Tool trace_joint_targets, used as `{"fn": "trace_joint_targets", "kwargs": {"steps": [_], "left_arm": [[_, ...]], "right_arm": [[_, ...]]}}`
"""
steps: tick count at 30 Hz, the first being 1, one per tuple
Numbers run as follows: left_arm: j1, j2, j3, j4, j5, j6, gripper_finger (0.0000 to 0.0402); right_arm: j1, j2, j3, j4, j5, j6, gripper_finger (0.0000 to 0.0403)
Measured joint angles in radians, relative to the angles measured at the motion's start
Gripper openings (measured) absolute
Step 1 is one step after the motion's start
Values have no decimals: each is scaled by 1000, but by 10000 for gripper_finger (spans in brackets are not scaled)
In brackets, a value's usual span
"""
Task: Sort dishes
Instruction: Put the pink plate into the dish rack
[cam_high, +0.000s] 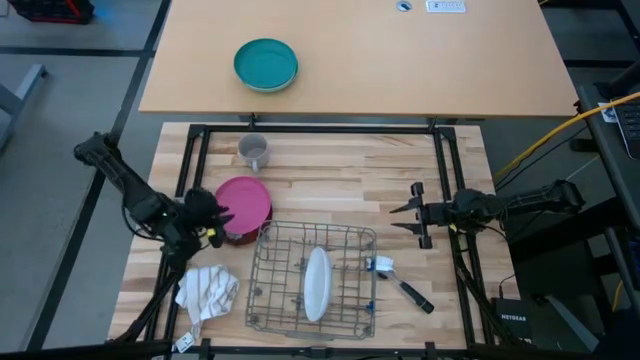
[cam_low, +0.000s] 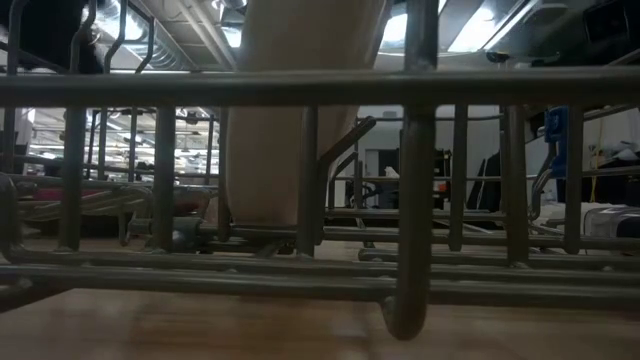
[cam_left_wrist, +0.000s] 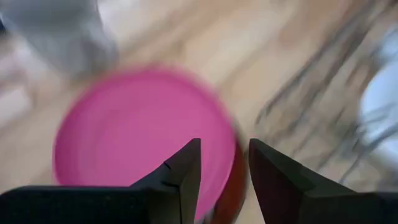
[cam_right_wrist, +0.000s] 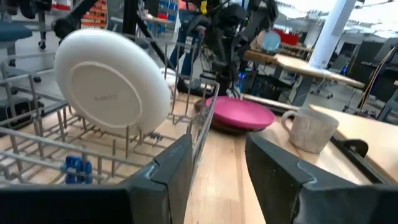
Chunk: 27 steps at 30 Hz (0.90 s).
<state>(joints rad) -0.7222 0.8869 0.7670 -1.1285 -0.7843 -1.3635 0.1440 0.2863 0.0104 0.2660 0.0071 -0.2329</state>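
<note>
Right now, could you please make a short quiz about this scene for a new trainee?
1. True or false: the white plate stands on edge in the wire rack.
2. Which gripper is at the pink plate: A) left gripper B) right gripper?
3. Fill in: the teal bowl sits on the ___ table, beyond the grey mug.

Key: 1 true. 2 A. 3 far.

The left arm reaches in from the left side, its hand (cam_high: 222, 222) well above the table, fingers (cam_left_wrist: 180, 177) a little apart. The right arm comes from the right edge, its hand (cam_high: 412, 218) pointing left, fingers (cam_right_wrist: 171, 171) partly open.
</note>
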Motion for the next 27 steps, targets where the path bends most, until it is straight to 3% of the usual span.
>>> {"fn": "trace_joint_targets", "kwargs": {"steps": [3,7,17,27], "left_arm": [[26,26,-54,16,120,14,124],[47,78,-109,22,205,58,124],[53,247,-125,136,273,356,124],[53,380,-124,166,273,410,124]], "right_arm": [[0,0,0,-13,0,0,154],[0,0,0,-18,0,0,154],[0,0,0,-42,53,0,154],[0,0,0,-64,54,0,154]]}}
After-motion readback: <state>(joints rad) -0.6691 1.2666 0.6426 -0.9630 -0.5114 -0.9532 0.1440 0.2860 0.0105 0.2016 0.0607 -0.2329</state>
